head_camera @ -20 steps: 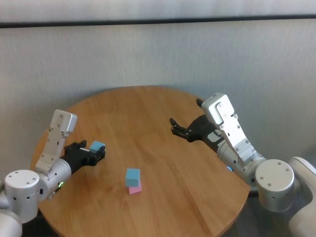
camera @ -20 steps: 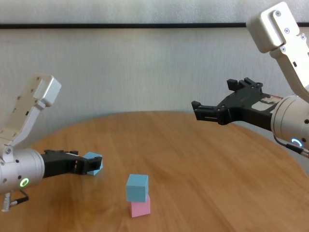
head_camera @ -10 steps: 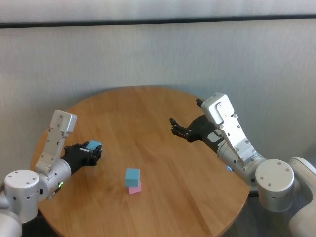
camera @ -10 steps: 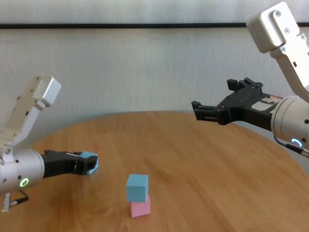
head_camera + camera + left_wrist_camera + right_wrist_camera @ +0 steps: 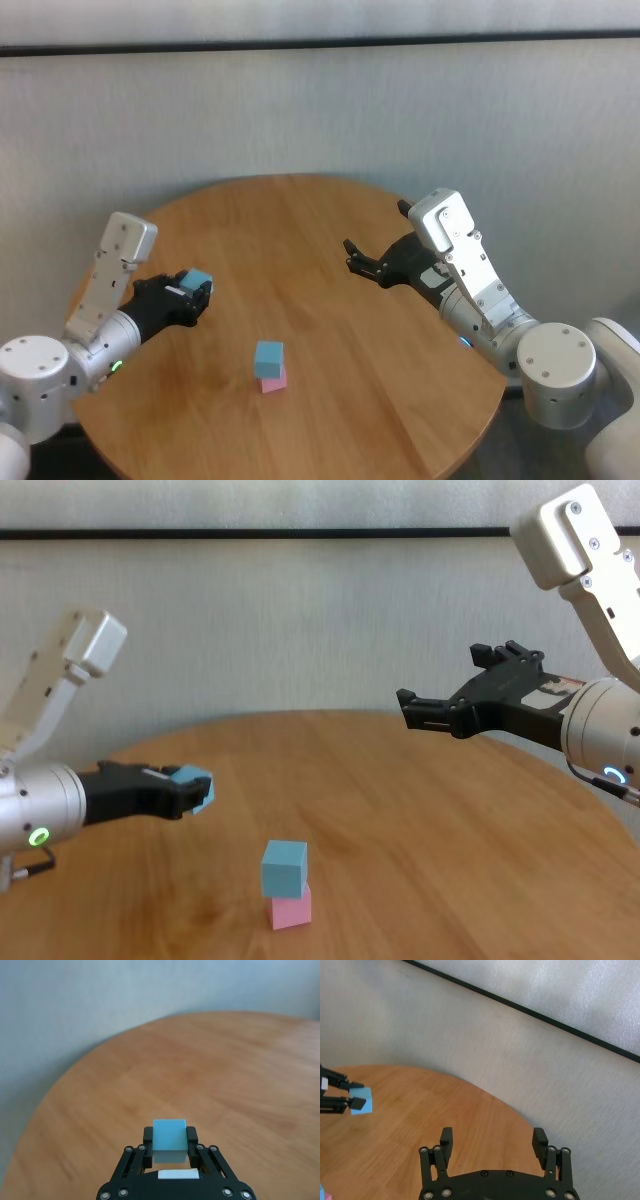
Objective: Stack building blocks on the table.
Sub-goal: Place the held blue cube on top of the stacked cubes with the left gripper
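A light blue block (image 5: 268, 357) sits on top of a pink block (image 5: 273, 380) near the front middle of the round wooden table (image 5: 300, 230); the stack also shows in the chest view (image 5: 285, 868). My left gripper (image 5: 192, 287) is shut on the second light blue block (image 5: 196, 279) and holds it above the table, left of the stack. That block shows between the fingers in the left wrist view (image 5: 169, 1140) and in the chest view (image 5: 196, 785). My right gripper (image 5: 362, 258) is open and empty, raised over the table's right side.
A pale wall (image 5: 320, 110) stands close behind the table. The table's edge curves near my left arm (image 5: 95, 330) and my right arm (image 5: 480, 290).
My left gripper has lifted the light blue block off the table and moved it slightly up. The right arm and the stack have not moved.
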